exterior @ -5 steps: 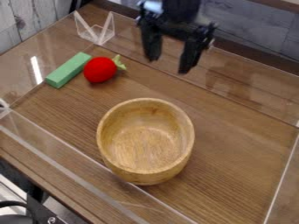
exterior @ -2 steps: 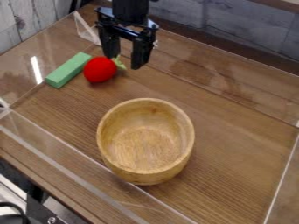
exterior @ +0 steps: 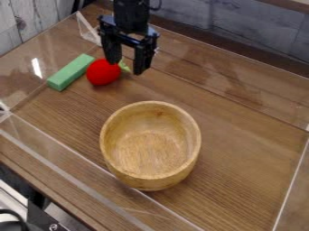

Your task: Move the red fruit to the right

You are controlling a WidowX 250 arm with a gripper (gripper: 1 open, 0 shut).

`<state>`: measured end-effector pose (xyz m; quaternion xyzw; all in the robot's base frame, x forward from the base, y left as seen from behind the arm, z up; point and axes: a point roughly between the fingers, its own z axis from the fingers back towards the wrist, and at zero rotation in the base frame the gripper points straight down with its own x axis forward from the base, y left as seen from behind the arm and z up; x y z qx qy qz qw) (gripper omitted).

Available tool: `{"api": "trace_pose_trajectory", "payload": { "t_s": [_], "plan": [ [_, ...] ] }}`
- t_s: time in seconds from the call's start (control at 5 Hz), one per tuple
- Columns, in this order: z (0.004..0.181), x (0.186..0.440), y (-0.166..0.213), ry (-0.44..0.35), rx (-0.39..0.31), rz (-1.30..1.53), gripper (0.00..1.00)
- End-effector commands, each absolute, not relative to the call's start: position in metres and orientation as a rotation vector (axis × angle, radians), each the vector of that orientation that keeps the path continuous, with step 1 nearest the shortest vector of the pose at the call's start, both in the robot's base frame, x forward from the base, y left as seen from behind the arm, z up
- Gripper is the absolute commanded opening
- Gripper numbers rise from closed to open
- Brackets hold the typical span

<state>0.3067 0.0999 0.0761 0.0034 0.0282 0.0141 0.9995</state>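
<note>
**Red fruit under spread jaws on the wooden table**

Red is the first thing we notice: the red fruit (exterior: 104, 74) lies on the brown wood-grain table (exterior: 241, 117), toward ten o'clock from the middle of the view. We see a small green tuft at its right side. Just beside it, at about nine o'clock from the fruit, lies a flat green block (exterior: 71, 71), set on a slant; whether the two touch we cannot tell.

The black gripper (exterior: 129, 60) points down from the top of the view. Its jaws stand spread wide, holding nothing. We see the left-hand finger ending just above the fruit's upper right edge, and the other finger ending over bare table at about three o'clock from the fruit. The fruit sits mostly to the left of the gap, not squarely between the fingers; whether a finger touches it we cannot tell.

At about five o'clock from the fruit, well apart from it, a round wooden bowl (exterior: 150, 144) stands upright near the middle of the table, and we see nothing inside it. A clear plastic wall (exterior: 72, 171) rims the table on the near and left sides. At twelve o'clock from the block, behind the gripper, we make out a small clear stand (exterior: 92, 29).
</note>
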Motion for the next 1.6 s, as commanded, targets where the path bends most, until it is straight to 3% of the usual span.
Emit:
{"api": "trace_pose_trajectory", "payload": {
  "t_s": [0.0, 0.2, 0.6, 1.0, 1.4],
  "plan": [
    [0.079, 0.318, 0.126, -0.021, 0.035, -0.062, 1.00],
    [0.065, 0.317, 0.144, -0.040, 0.031, -0.139, 1.00],
    [0.060, 0.320, 0.165, -0.047, 0.032, -0.062, 1.00],
    [0.044, 0.339, 0.156, -0.053, 0.009, -0.069, 1.00],
    [0.040, 0.344, 0.137, -0.051, -0.018, -0.047, 1.00]
  ]
}}
